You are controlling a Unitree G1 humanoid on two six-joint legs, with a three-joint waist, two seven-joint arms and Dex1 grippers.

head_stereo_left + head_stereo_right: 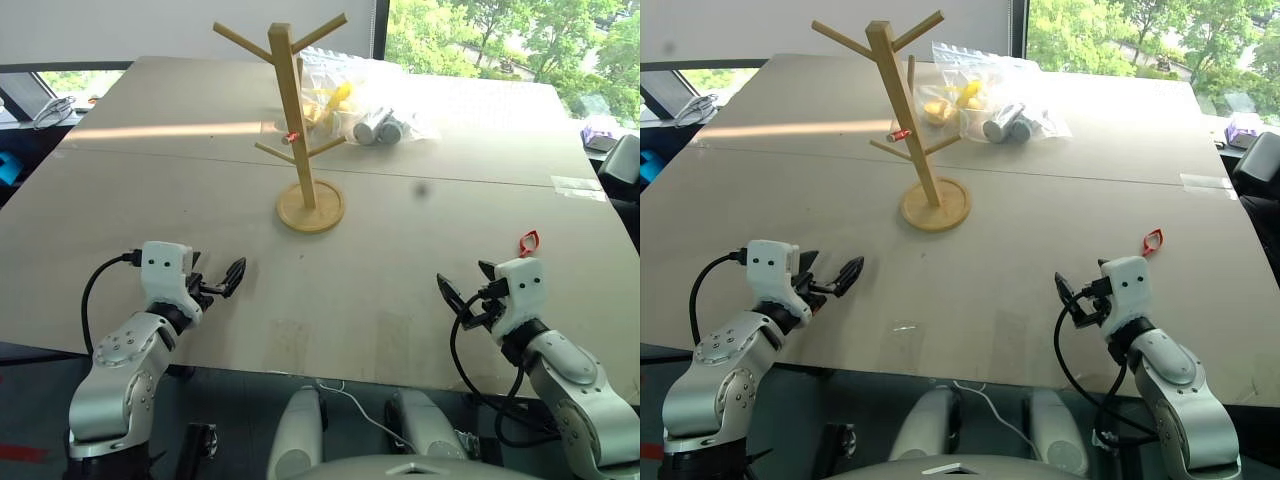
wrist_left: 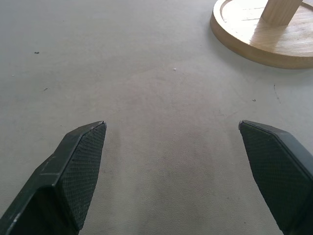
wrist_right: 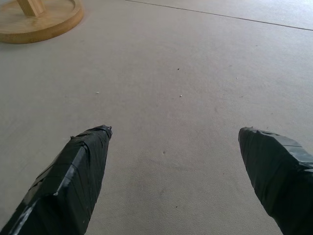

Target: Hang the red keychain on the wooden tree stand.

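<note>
The red keychain point(image 1: 528, 241) lies on the tabletop point(image 1: 180, 200) at the far right, just beyond the right gripper's white wrist housing and well apart from the wooden tree stand; its red loop shows, but any key on it is too small to make out.

Going from the left: the left gripper point(image 1: 226, 281) hangs over the near edge of the tabletop, its jaws spread wide with nothing between them, pointing toward the middle. In the left wrist view the two black fingers point(image 2: 73, 171) frame bare grey surface, with the stand's round base ahead.

The wooden tree stand point(image 1: 296, 120) stands upright near the centre, further back, on its round disc base. A tiny red scrap point(image 1: 291, 137) sits close against the post by one of the lower pegs; whether it hangs there I cannot tell. Behind the stand lie clear plastic bags point(image 1: 370, 100) holding yellow and grey items.

The right gripper point(image 1: 466, 292) hovers over the near right part of the tabletop, jaws also wide apart and empty.
</note>
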